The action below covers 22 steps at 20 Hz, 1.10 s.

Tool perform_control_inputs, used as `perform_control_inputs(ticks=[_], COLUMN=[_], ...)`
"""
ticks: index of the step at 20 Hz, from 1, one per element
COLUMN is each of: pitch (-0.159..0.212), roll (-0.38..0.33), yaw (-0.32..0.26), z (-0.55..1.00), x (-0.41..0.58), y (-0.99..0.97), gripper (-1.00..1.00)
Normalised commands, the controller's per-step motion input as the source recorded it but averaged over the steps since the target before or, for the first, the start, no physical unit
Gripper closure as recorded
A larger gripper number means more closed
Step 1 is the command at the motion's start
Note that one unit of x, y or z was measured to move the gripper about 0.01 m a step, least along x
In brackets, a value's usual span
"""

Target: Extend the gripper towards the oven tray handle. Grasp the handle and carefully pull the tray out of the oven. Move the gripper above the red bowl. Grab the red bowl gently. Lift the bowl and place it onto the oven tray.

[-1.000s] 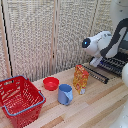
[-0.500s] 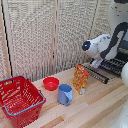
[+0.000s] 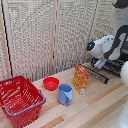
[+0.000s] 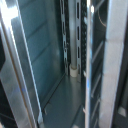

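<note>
Red shallow round plastic bowl (image 3: 50, 83) on wooden table (image 3: 100, 105), well apart from end effector at oven (image 3: 111, 64), grip state unclear

The wrist view looks close into the oven (image 4: 50, 60) — a bluish-grey metal interior, blurred. A side wall (image 4: 37, 45) slopes down to the floor (image 4: 65, 102). Slotted vertical rails (image 4: 80, 35) stand at the back, a small pale cylinder (image 4: 73, 71) at their foot. Bright metal bars (image 4: 90, 60) run vertically across the foreground — which part they belong to is unclear.
</note>
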Motion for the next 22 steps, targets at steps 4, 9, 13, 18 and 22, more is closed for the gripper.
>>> perform_control_inputs(ticks=[4,9,13,18,22], pitch=[-0.003,-0.024,-0.025,-0.035,-0.014], roll=[0.006,0.0,0.0,0.0,0.001], yaw=[0.024,0.001,0.0,0.0,0.023], z=[0.01,0.0,0.0,0.0,0.0], x=[-0.018,-0.065,-0.069,-0.11,-0.151], y=[-0.26,-0.14,-0.15,-0.19,-0.11], gripper=[1.0,1.0,1.0,1.0,1.0])
